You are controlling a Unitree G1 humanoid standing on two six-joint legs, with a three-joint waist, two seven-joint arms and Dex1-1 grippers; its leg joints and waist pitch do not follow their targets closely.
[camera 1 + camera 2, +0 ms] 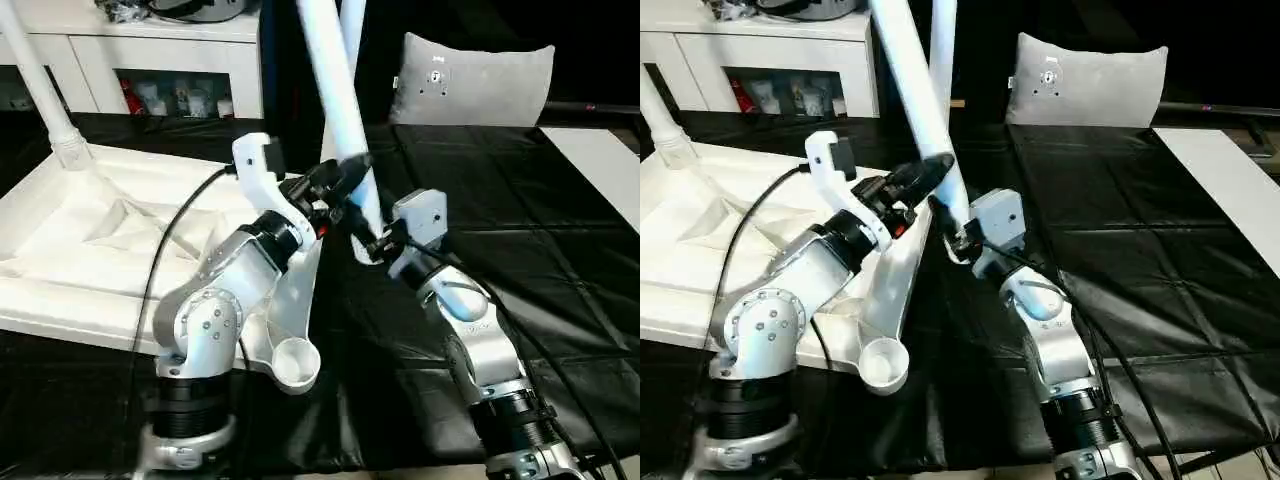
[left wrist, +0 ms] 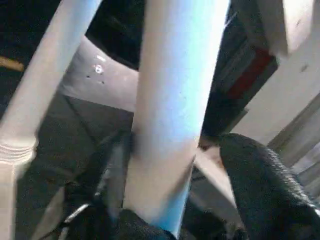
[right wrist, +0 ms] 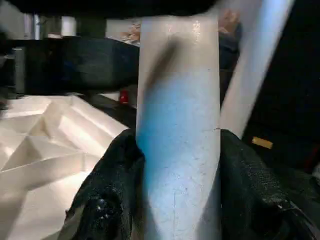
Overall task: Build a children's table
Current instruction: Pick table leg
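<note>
- Right gripper (image 1: 958, 243) clamps long white tapered plastic tube leg (image 1: 917, 100) near its base; left gripper (image 1: 932, 168) straddles it, grip unclear.
- Leg: probably light, stiff, slick; hold low.

Silver jointed forearms (image 1: 215, 300), screw-studded housings, black wrist collars, black cables, white camera mounts (image 1: 262, 160).

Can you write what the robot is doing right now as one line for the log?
step: fit leg | right gripper: shut on leg | left gripper: at leg | top: upside down | near socket: empty
</note>
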